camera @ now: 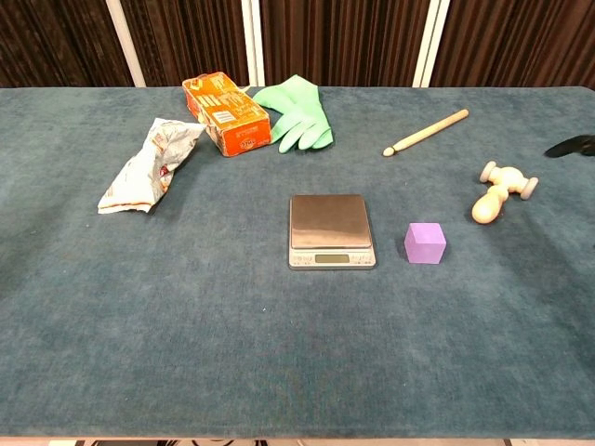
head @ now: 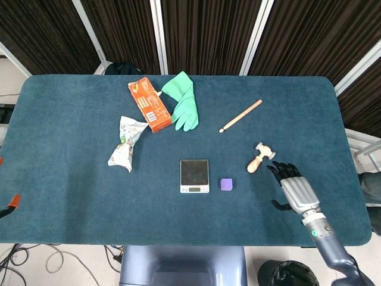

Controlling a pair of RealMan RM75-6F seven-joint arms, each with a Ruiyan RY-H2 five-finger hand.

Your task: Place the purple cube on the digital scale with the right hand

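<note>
Purple cube (head: 226,184) sits on counter (head: 71,179), just right of digital scale (head: 194,175), not touching. I see my right robot hand (head: 296,190) over counter, right of cube, holding nothing, fingers spread, tips near wooden mallet (head: 260,157). Left robot hand partly in sight at far left.
</note>
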